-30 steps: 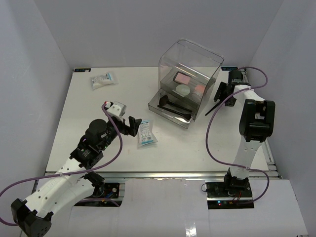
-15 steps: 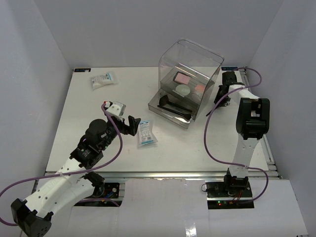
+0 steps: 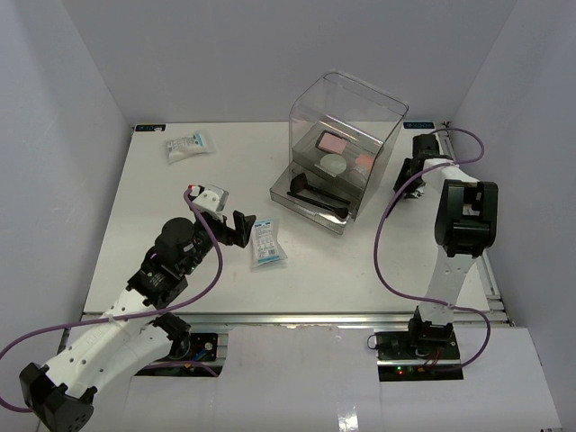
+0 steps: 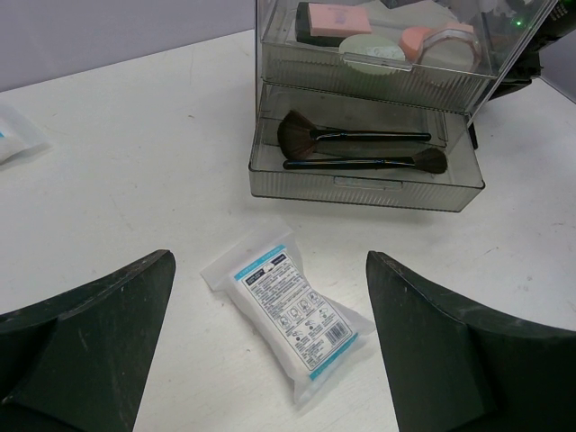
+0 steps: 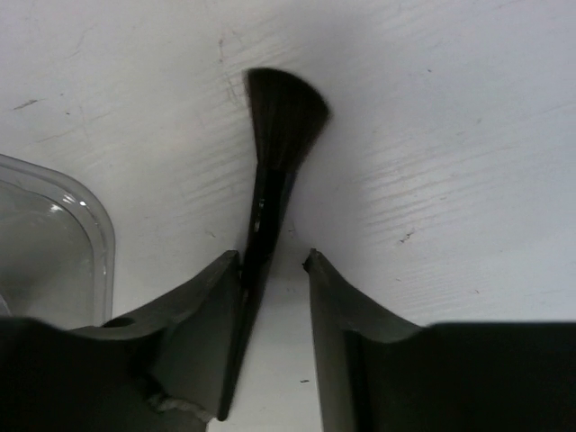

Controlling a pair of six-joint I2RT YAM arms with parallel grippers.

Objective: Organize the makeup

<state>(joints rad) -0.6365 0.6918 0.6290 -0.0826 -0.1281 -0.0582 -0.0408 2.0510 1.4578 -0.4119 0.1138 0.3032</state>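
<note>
**Right gripper** [image 5: 273, 258]: jaws partly open, straddling the handle of a slim black brush [image 5: 270, 180]. The brush lies on the table [image 3: 180, 198] just right of the clear box [image 3: 346, 99]. The handle rests against one finger and a gap shows at the other, so nothing is clamped.

**Left gripper** [image 3: 241, 228]: jaws spread wide and empty, held high above the table, with a white-and-blue packet [image 4: 292, 310] in view. A second packet [image 3: 189, 145] lies well apart, at the far left of the table.

**Handling.** The brush is probably light and stiff, with a thin handle likely to roll or pivot. It is best taken mid-handle, clear of the soft bristles. The packets look soft and light under slick film. A hold across the narrow width should serve, though the film may crumple or slip.

**Containers.** The upper compartment of the box holds a pink palette [image 4: 331, 16], a pale compact [image 4: 372, 56] and a pinkish round compact [image 4: 441, 40]. The open drawer [image 4: 360, 191] beneath holds two brushes [image 4: 355, 137], laid side by side.
</note>
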